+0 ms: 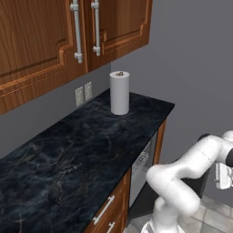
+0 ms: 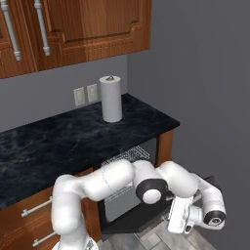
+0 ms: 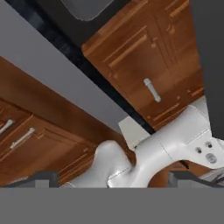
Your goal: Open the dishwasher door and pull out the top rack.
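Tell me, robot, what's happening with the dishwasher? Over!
Gripper open, holding nothing. Dishwasher door down and open. Top rack showing under the counter, not clearly pulled out. Nothing seen blocking it.

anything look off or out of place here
Nothing spilled or damaged. The dishwasher door hangs open under the counter, with the wire rack showing inside. The paper towel roll stands upright.
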Available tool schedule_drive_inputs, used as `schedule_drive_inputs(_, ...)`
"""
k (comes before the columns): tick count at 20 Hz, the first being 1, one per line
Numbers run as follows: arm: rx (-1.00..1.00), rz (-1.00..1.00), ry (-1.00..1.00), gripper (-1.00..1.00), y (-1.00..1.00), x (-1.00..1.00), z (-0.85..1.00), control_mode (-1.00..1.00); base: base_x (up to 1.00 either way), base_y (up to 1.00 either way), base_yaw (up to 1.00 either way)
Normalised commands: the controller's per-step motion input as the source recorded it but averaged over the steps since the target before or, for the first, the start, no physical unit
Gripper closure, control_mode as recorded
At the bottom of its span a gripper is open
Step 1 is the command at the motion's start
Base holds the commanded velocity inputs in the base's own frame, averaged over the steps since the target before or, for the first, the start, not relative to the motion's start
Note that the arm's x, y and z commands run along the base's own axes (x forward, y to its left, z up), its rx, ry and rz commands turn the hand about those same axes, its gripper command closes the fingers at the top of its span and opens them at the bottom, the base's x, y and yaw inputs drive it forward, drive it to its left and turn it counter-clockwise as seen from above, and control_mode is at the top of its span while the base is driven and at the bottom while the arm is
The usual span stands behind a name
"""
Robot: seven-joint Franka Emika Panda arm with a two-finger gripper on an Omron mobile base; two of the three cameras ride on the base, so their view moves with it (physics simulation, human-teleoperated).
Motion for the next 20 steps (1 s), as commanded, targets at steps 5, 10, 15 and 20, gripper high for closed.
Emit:
schedule_drive_inputs(5,-0.25,-0.11,0.12,-1.00,0.29,-0.45,1.00,-1.00,0.00,0.00,0.00)
schedule_drive_inputs(10,-0.26,-0.11,0.11,-1.00,0.38,-0.48,1.00,-1.00,0.00,0.00,0.00)
schedule_drive_inputs(15,-0.37,-0.11,0.00,-1.00,0.70,0.16,0.88,-1.00,0.00,0.00,0.00)
schedule_drive_inputs(20,-0.31,-0.15,0.06,-1.00,0.72,0.41,0.09,-1.00,0.00,0.00,0.00)
